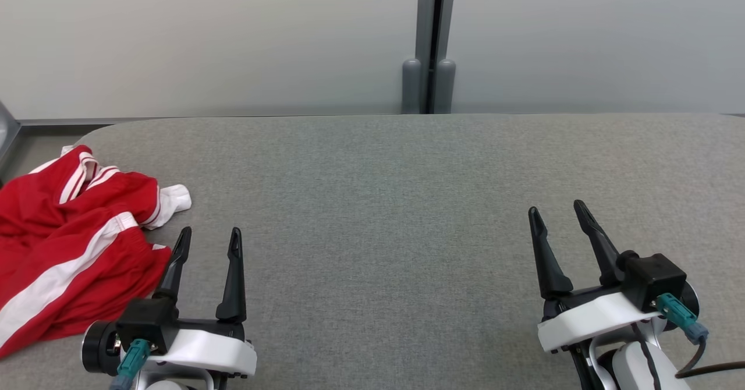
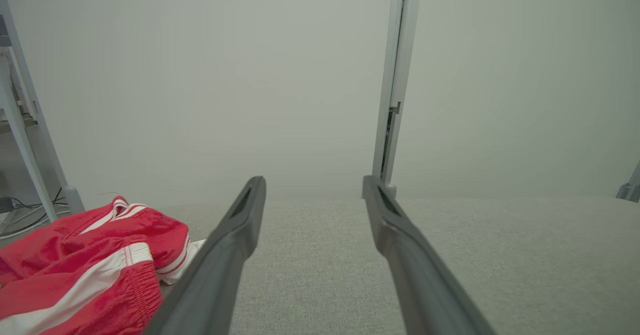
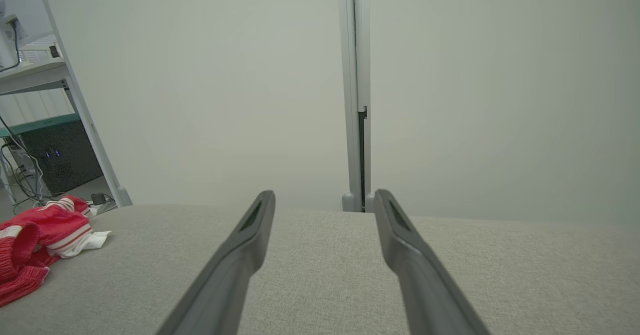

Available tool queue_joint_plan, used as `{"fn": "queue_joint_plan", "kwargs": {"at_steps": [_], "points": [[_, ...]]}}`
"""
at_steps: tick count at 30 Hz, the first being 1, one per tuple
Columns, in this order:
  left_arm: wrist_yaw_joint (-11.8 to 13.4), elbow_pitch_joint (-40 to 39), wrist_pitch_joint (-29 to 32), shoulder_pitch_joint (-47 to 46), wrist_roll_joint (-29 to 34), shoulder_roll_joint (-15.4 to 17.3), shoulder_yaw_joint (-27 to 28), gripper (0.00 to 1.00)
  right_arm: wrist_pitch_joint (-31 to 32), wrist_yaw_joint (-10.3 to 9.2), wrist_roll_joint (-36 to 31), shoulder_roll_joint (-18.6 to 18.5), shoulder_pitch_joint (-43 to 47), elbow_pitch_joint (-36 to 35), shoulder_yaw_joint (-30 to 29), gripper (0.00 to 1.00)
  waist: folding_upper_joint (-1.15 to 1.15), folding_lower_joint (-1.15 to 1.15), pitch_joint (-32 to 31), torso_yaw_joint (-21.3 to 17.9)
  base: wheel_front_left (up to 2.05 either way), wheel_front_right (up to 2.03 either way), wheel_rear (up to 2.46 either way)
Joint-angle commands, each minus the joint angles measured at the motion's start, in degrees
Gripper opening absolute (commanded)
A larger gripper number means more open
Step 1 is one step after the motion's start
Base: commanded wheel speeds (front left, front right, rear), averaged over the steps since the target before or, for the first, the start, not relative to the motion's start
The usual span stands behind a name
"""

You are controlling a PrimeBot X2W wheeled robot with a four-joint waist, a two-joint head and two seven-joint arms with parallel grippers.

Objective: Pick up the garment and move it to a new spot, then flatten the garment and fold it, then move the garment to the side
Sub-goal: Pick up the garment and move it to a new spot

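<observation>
Crumpled red white-striped garment [image 1: 70, 233] at left edge of grey desk [image 1: 378, 204], left gripper [image 1: 210, 230] released beside it, right gripper [image 1: 555, 206] released, lower right

One garment [image 1: 70, 244], red with white stripes, was counted, and one grey worktop [image 1: 378, 204] beneath it. Two pincers were counted, the left pincer [image 1: 210, 231] and the right pincer [image 1: 556, 208]. Two dark fingers [image 1: 234, 273] were found on each, four in all. Two pale wall panels [image 1: 204, 41] were counted behind, with one grey post [image 1: 425, 29] between them.
</observation>
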Motion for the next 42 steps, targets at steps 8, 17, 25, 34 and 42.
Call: {"fn": "queue_joint_plan", "kwargs": {"at_steps": [8,17,25,34,42], "points": [[0.6,0.3,-0.1,-0.2,-1.2,0.3,0.8,1.00,-0.3,0.11,2.1,-0.1,0.8,0.2,-0.4,1.00,0.00,0.00,-0.4,5.1,0.00,0.00,0.00],[0.9,1.3,-0.1,1.1,-2.2,0.3,2.7,1.00,-0.3,0.11,3.6,-0.1,1.7,0.5,1.2,1.00,0.00,0.00,-1.1,14.1,0.00,0.00,0.00],[0.9,1.9,-0.1,2.3,-3.0,0.3,5.4,1.00,-0.3,0.11,5.0,-0.1,1.7,0.5,3.2,1.00,0.00,0.00,-0.9,20.9,0.00,0.00,0.00],[0.9,1.3,-0.1,3.3,-3.8,0.2,6.9,1.00,-0.3,0.11,6.0,-0.2,0.7,0.8,5.3,1.00,0.00,0.00,0.0,25.2,0.00,0.00,0.00],[0.8,1.6,-0.1,2.6,-4.2,0.4,6.7,1.00,-0.3,0.11,6.0,-0.1,-1.0,1.4,6.6,1.00,0.00,0.00,0.8,25.5,0.00,0.00,0.00]]}}
